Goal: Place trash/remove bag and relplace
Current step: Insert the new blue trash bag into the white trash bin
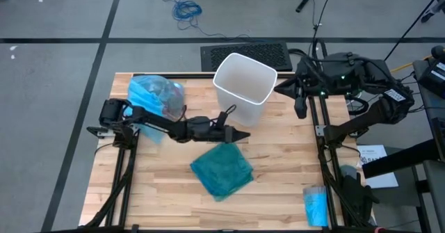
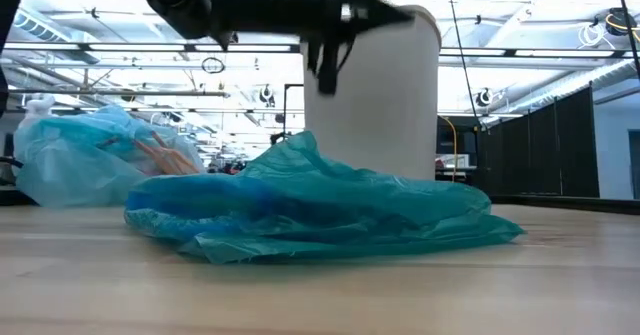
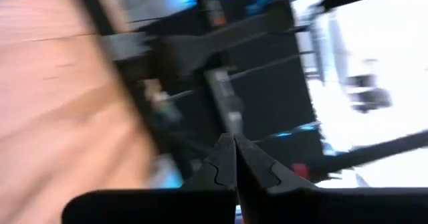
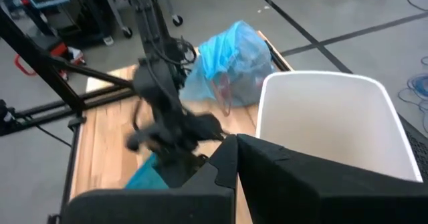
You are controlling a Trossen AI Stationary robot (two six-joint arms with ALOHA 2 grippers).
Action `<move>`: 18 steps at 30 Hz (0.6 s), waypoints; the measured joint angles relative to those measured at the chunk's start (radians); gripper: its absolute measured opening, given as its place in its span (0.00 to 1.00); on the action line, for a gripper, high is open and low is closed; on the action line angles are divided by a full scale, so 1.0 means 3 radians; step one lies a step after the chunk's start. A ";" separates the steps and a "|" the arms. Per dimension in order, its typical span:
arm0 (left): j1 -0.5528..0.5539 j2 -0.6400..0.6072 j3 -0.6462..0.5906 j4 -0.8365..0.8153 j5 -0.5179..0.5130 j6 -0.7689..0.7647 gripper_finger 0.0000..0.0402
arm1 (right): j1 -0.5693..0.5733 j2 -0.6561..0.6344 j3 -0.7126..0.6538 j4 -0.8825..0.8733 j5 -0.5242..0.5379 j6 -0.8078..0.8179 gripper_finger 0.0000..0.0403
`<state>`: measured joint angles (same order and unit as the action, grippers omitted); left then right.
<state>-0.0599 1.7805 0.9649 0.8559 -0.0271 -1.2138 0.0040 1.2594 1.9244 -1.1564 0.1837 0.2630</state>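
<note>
Left gripper [image 1: 243, 135] pinched shut, empty, well above the teal bag [image 1: 222, 169], white bin [image 1: 243, 87] beyond.

Light sky-blue plastic bag [image 1: 154, 94] at wooden table's [image 1: 278, 163] back-left corner; white plastic bin [image 1: 244, 87] back centre; crumpled teal-green bag [image 1: 222, 170] in front of bin.

Four views, one tabletop [image 1: 278, 163].

Straight down from overhead, the whole tabletop is taken in; from surface level, close in front of the teal bag [image 2: 320, 210], the room beyond is faced. The white bin [image 1: 243, 87] is shared by overhead, low and right wrist views; the left wrist view is tilted past the tabletop edge.
</note>
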 joint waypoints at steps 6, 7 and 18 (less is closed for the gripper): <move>-0.0219 0.0000 0.0038 0.0875 0.0067 0.0186 0.00 | -0.0001 0.0013 -0.0149 -0.0187 0.0019 -0.0046 0.00; -0.0266 0.0000 0.0075 0.0944 0.0087 0.0264 0.00 | -0.0001 0.0013 -0.0221 -0.0187 0.0028 -0.0046 0.00; -0.0573 -0.0356 0.1528 -0.2895 -0.0182 0.1651 0.00 | -0.0002 -0.0006 -0.1137 0.0142 -0.0381 0.0132 0.00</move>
<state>-0.2318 1.6736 1.4232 -0.0127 -0.0817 -0.7186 0.0036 1.2575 1.5832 -1.1140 0.0693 0.3025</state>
